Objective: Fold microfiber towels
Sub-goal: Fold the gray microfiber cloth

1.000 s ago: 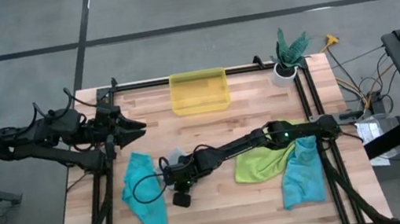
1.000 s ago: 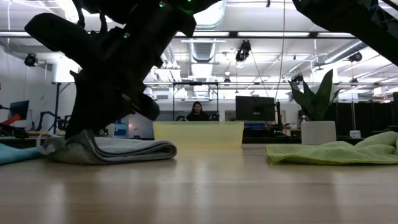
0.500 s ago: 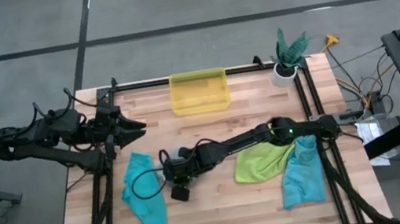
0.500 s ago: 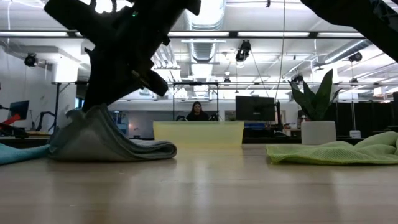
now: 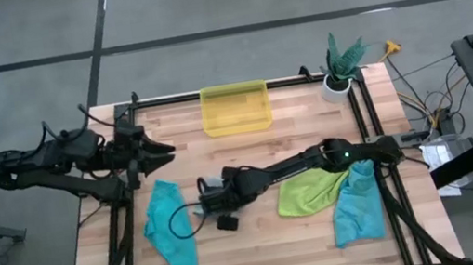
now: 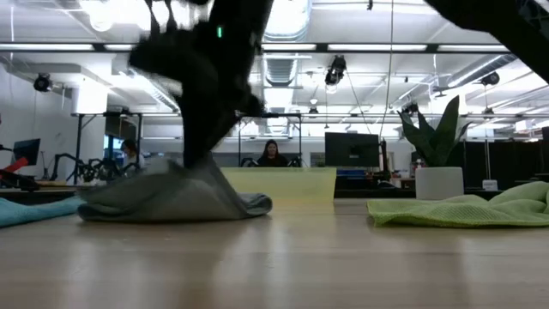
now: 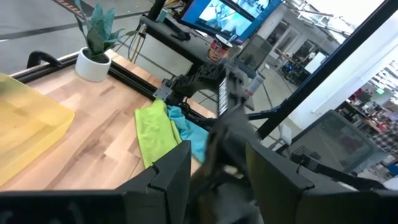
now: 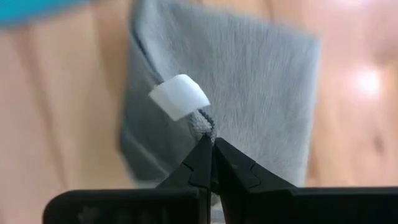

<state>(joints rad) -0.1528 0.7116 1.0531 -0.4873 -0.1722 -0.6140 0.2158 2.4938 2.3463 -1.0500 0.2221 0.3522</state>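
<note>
A light grey microfiber towel (image 8: 261, 93) lies folded on the wood at mid-table (image 6: 171, 199), and my right gripper (image 8: 211, 149) is shut on it, reaching in from the table's right (image 5: 212, 194). One teal towel (image 5: 169, 232) lies crumpled left of it. A lime green towel (image 5: 307, 192) and a second teal towel (image 5: 358, 206) lie under the right arm. My left gripper (image 5: 162, 148) hovers open over the table's left edge, touching nothing. My right gripper pinches a small bunch of the grey towel's upper layer (image 8: 202, 127) between its two fingertips, right beside the white label (image 8: 180, 96). The fingers come from above, slanting down. The pinched part is drawn up into a low peak (image 6: 202, 167); the rest lies on the table.
A yellow translucent bin (image 5: 235, 107) stands at the far edge, a potted plant (image 5: 339, 65) at the far right corner. Black rails (image 5: 361, 114) run along the table's sides. Bare wood lies along the near edge (image 5: 265, 260).
My right gripper, still shut on the grey towel, has risen and gone toward the table's right, tipping more steeply downward. The pinched part has been drawn up and rightward over the pile, which now spreads farther right; its left part has stayed on the table.
</note>
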